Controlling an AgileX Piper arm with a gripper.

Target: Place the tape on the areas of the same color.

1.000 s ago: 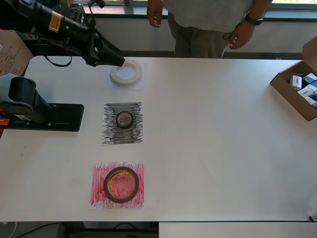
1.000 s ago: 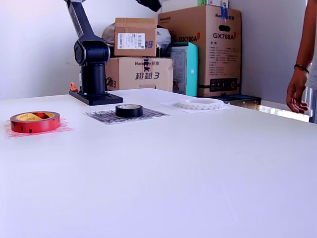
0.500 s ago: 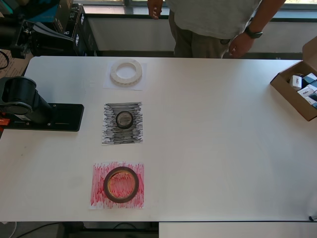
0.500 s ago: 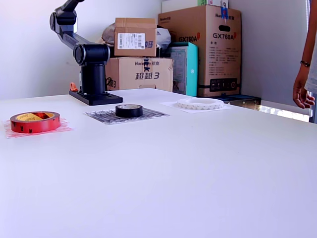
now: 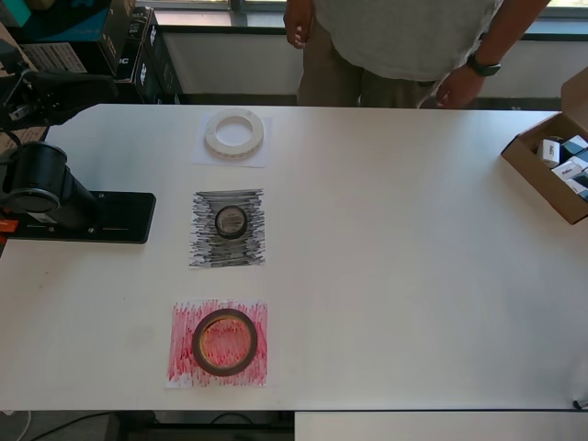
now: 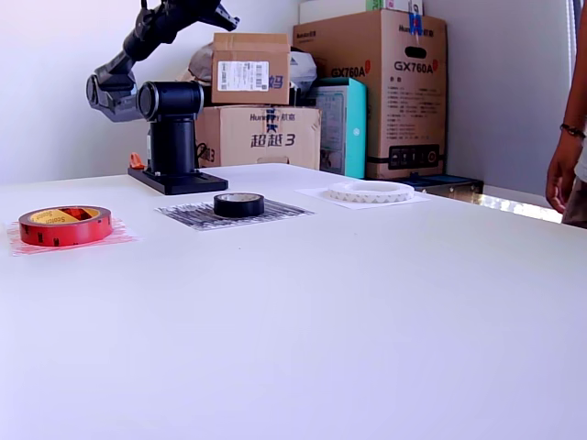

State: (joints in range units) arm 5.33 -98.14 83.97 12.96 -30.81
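Observation:
Three tape rolls each lie on a sheet of their own colour. The whitish tape [image 5: 233, 133] [image 6: 371, 191] rests on the white sheet [image 5: 207, 157] at the far side. On the black scribbled sheet [image 5: 206, 253] [image 6: 191, 216] sits the small black tape [image 5: 231, 221] [image 6: 238, 203]. Nearest in the overhead view, the red tape [image 5: 224, 342] [image 6: 64, 225] lies on the red scribbled sheet [image 5: 183, 367]. My gripper [image 5: 104, 85] [image 6: 220, 14] is folded back high over the arm base, far from all rolls and holding nothing; its jaws are too dark to read.
The arm base [image 5: 84, 217] stands on the table at the overhead view's left. A cardboard box [image 5: 537, 173] of small cartons sits at the right edge. A person [image 5: 395, 46] stands at the far edge. Stacked cartons [image 6: 367, 82] stand behind the table.
My arm drew back from above the whitish tape to a folded pose over its base. The three rolls have not moved. The person shifted slightly at the far edge.

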